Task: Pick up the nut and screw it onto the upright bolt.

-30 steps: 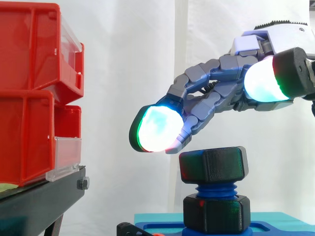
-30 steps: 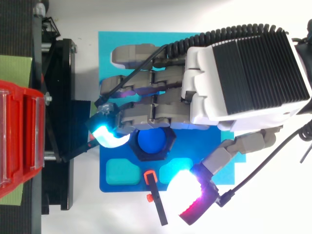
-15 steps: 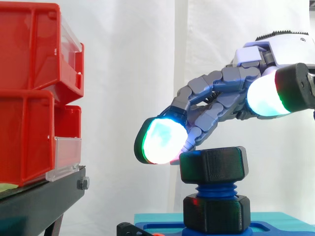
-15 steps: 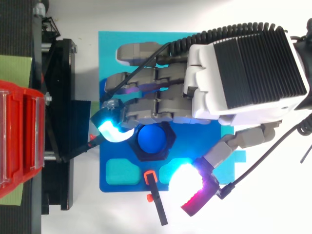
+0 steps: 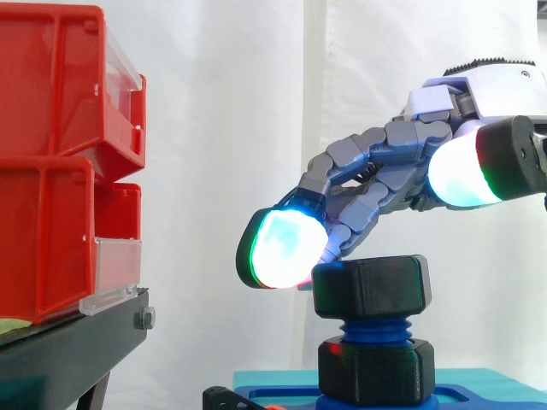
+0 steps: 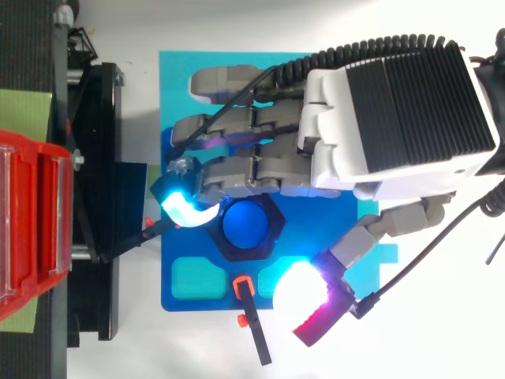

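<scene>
Right of the red bins (image 5: 51, 162), one glowing fingertip (image 5: 282, 249) touches the upper left corner of the nut (image 5: 372, 286), which sits atop the upright bolt (image 5: 374, 330) near the blue plate's (image 6: 170, 304) middle. The hand (image 6: 379, 118) is spread and clamps nothing. Bring the thumb (image 6: 304, 292) onto the opposite flat before turning.

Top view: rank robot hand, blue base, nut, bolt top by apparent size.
1. robot hand and blue base: about alike, unranked. The robot hand is nearer the camera and covers part of the base.
2. nut
3. bolt top
</scene>
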